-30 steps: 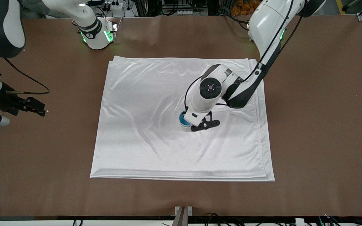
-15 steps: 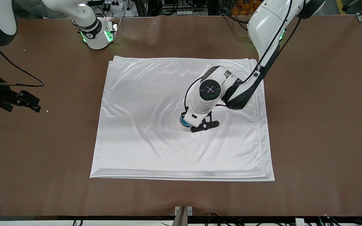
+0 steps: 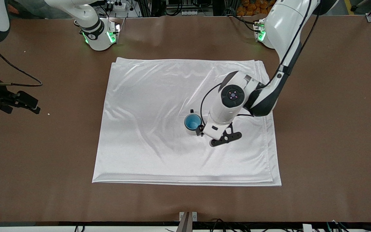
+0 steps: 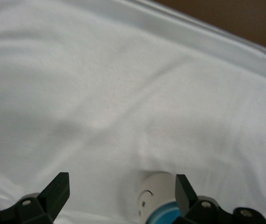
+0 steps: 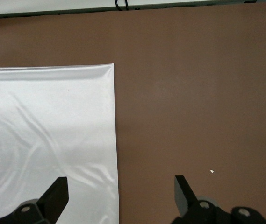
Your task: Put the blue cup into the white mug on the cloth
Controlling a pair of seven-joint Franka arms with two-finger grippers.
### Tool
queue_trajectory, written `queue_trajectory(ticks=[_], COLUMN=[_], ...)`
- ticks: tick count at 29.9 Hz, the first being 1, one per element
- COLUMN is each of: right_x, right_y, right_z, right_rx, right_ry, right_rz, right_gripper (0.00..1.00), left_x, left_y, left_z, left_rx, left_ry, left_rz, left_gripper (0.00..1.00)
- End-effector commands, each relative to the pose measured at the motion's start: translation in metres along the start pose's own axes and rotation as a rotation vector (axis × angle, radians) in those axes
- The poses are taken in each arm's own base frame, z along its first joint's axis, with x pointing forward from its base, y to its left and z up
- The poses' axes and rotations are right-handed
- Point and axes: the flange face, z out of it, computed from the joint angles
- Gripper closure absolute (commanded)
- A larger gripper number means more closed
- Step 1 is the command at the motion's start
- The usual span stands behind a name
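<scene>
I have the small light-blue tapered cup (image 3: 192, 122) sitting inside the off-white cylindrical mug (image 4: 157, 185) with a small black handle, and the pair stands upright near the middle of the large shiny white satin-like cloth (image 3: 159, 106), which lies folded in layers on the brown desk (image 3: 327, 129). From the front camera I look straight down into the cup's bright blue interior. In my left wrist view the mug's pale rim and a sliver of the blue cup show close to one of the black fingers (image 4: 185, 192).

My left gripper (image 3: 214, 133) hangs over the cloth just beside the mug, toward the left arm's end of the desk, and its fingers stand wide apart with nothing between them; they do not touch the cup or the mug.

My right gripper (image 5: 121, 193) waits over bare desk at the right arm's end, well clear of the cloth's edge. Its fingers are also spread apart and empty. A tiny white speck (image 5: 212, 171) lies on the desk near it.
</scene>
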Motion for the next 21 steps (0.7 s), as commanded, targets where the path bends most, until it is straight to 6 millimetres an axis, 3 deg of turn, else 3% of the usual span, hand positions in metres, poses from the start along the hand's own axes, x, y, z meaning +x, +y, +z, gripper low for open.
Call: queue_trajectory(ticks=[1,9,16,21], right_x=[-0.011,-0.013,-0.016,-0.019], right_y=[0.007,0.010,0.013,0.013], right_z=[-0.011,-0.015,-0.023,-0.028], right_rx=[0.011,0.017,0.013,0.013], right_ry=[0.005,0.005,0.011,0.008], right_rz=[0.018,0.022,0.030,0.029], right_gripper=[0.00,0.00,0.00,0.00], left_x=[0.037,0.109,0.142,0.156], left_y=[-0.042,-0.125,-0.174,-0.199], left_z=[-0.020,-0.047,-0.069,-0.071], left_rx=[0.059,0.072,0.077,0.078], left_ry=[0.042,0.075,0.094,0.087], left_rz=[0.043,0.097,0.169,0.218], left_gripper=[0.00,0.00,0.00,0.00])
